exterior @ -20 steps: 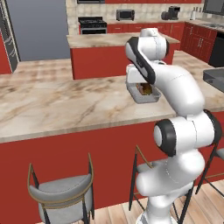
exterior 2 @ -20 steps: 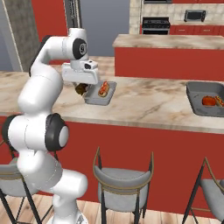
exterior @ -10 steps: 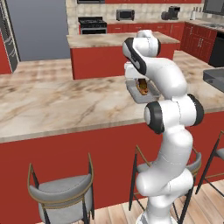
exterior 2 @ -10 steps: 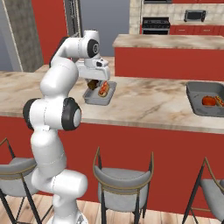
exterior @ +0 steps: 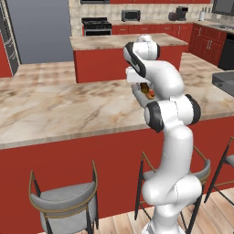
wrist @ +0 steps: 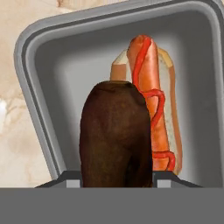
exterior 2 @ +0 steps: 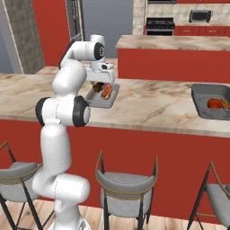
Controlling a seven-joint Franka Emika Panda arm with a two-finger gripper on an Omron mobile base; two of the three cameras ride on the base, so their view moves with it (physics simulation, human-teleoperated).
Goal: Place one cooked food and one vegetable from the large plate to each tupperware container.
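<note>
**Tupperware container under the loaded gripper**

The paler tupperware container (wrist: 52, 87) lies on the marble table (exterior 2: 152, 105), and a hot dog (wrist: 151, 105) with a red squiggle of sauce already rests inside it, running from 6 toward 12 o'clock in the hand view. The gripper (wrist: 117, 183) hangs just above the tub, its jaws narrowed and clamped on a dark brown, rounded piece of food (wrist: 114, 135), which stands at the 9 o'clock side of the hot dog and hides part of its bun. Whether the brown piece touches the tub floor I cannot tell. In the right base view the container (exterior 2: 96, 101) sits near the arm, while the darker tub (exterior 2: 200, 105), holding reddish food, lies well apart at 3 o'clock. Compared with a second ago, the arm has folded upright and the hand has swung closer over the tub; the grip is unchanged.
</note>
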